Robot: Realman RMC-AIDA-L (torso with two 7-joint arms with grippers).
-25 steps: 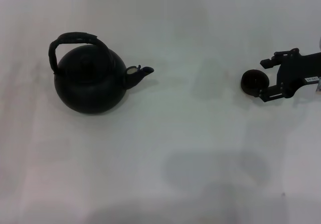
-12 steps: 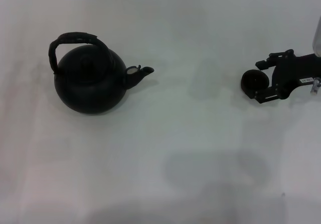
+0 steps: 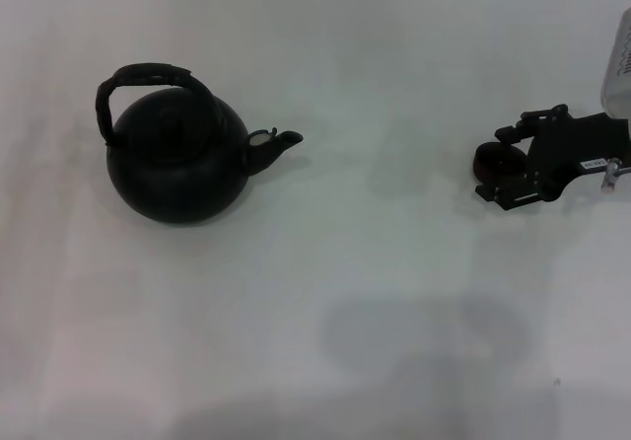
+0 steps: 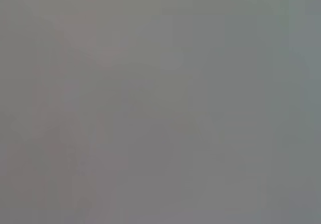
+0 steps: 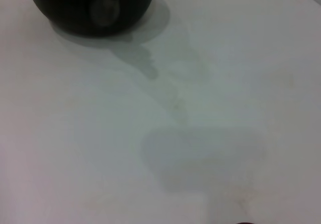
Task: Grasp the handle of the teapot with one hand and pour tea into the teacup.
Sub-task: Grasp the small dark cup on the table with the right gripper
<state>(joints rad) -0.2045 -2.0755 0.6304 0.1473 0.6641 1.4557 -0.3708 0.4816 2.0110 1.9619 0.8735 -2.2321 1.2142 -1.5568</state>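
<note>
The black teapot (image 3: 177,169) stands upright on the left of the white table, its spout (image 3: 279,142) pointing right. Its dark arched handle (image 3: 148,73) loops over the top, with nothing touching it. The tiny dark teacup (image 3: 488,161) sits on the table at the right. My right gripper (image 3: 495,165) reaches in from the right edge with one finger on each side of the cup, open, with a gap still showing. The right wrist view shows the teapot (image 5: 75,8) and its spout (image 5: 108,5) far off. My left gripper is out of view, and its wrist view is blank grey.
The white table (image 3: 345,282) carries soft shadows near the front middle. A pale part of the right arm (image 3: 621,60) shows at the right edge. Nothing else stands between the teapot and the cup.
My right gripper has slid left, so its fingers now reach past the teacup's sides and partly cover it. The teapot has not moved.
</note>
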